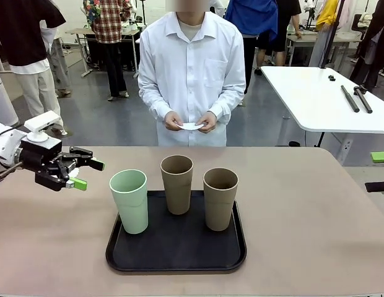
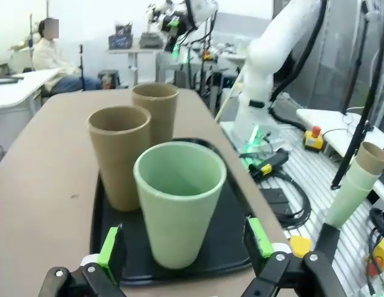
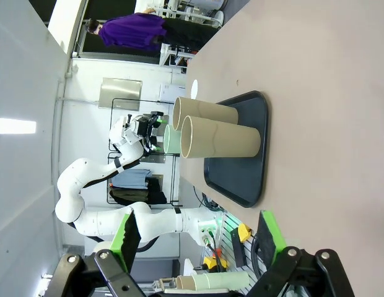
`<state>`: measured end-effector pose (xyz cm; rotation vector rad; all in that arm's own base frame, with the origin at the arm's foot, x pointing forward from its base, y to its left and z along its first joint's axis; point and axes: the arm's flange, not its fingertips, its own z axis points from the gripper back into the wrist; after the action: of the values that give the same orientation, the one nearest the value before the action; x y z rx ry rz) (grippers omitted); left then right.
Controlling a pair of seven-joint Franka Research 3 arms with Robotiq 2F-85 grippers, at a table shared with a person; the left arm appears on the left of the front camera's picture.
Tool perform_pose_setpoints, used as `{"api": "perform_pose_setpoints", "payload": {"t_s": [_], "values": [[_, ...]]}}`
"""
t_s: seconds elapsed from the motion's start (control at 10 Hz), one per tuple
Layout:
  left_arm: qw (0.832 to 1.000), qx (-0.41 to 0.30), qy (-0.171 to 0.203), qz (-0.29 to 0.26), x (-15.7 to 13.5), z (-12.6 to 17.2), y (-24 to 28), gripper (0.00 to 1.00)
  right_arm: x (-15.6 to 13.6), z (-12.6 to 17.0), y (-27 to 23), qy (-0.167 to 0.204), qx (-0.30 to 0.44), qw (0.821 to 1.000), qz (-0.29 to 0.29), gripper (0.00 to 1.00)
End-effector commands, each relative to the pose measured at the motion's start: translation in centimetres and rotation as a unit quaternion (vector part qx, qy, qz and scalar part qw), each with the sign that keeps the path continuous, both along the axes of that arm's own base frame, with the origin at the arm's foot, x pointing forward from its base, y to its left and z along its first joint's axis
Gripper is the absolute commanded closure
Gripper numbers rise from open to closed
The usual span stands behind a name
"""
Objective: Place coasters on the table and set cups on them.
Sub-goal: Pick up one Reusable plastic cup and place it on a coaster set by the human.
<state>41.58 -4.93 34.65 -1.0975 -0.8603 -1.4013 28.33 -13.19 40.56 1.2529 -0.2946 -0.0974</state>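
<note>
Three cups stand upright on a black tray (image 1: 176,250) on the beige table (image 1: 303,204): a mint green cup (image 1: 130,201) at the tray's left and two tan cups (image 1: 177,184) (image 1: 220,198) to its right. My left gripper (image 1: 88,174) hangs open just left of the mint cup, fingers pointing at it. In the left wrist view the mint cup (image 2: 179,210) stands close ahead of the open gripper (image 2: 184,244). My right gripper (image 1: 379,171) is open at the table's right edge, far from the tan cups (image 3: 220,142). The person's hands hold a white coaster (image 1: 191,126) at the far side.
A white table (image 1: 316,93) with black tools stands behind at the right. A spare stack of cups (image 2: 356,179) sits off the table beside the robot base. Bare tabletop lies right of and beyond the tray. Other people stand far back.
</note>
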Motion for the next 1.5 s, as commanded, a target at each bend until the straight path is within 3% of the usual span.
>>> {"api": "perform_pose_setpoints", "payload": {"t_s": [0.0, 0.3, 0.4, 1.0, 1.4], "values": [[0.999, 0.017, -0.009, 0.032, 0.2, -0.1, 0.0, 0.0, 0.1, 0.0, 0.0, -0.001, 0.006, 1.0, -0.001, 0.0], [0.998, 0.057, -0.006, 0.02, 0.3, -0.4, 0.1, 0.0, 0.1, 0.0, 0.0, -0.001, 0.006, 1.0, -0.001, 0.0], [0.999, 0.029, -0.01, 0.022, 0.6, -0.4, 0.6, 0.0, 0.1, 0.0, 0.0, -0.001, 0.006, 1.0, -0.001, 0.0], [0.999, 0.035, -0.009, 0.023, 0.6, -0.5, 0.6, 0.0, 0.1, 0.0, 0.0, -0.001, 0.006, 1.0, -0.001, 0.0], [0.998, -0.057, 0.002, 0.012, 0.3, -4.4, -0.2, 0.0, 0.1, 0.0, 0.0, -0.001, 0.006, 1.0, -0.001, 0.0]]}}
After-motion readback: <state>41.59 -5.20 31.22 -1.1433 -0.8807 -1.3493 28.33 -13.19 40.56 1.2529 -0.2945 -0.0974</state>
